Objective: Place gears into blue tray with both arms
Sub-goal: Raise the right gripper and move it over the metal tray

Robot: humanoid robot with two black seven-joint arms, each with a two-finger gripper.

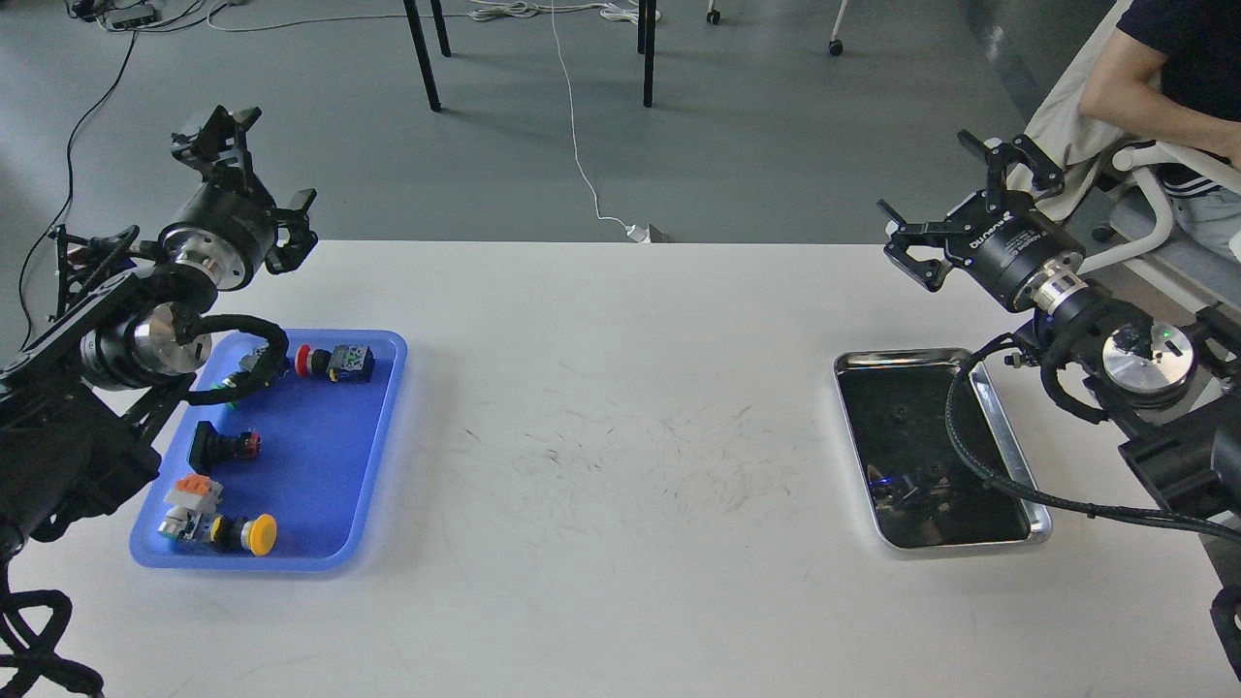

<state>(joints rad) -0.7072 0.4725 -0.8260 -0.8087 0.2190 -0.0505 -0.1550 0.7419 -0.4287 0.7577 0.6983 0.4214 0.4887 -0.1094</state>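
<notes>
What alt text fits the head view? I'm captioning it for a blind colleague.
Two black robot arms hover over a white table, left gripper and right gripper both open and empty. A blue tray at left holds coloured push-button switches; a steel tray at right is empty.

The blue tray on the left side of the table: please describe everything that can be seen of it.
The blue tray is a bright blue rectangle with rounded corners and a low rim, apparently plastic. It lies flat on the white table, near its left edge, long side running away from the camera. Inside lie several push-button switches: one with a red cap at the far end, a black one in the middle, one with a yellow cap at the near end. The left arm's cable hides part of its far left corner.
</notes>
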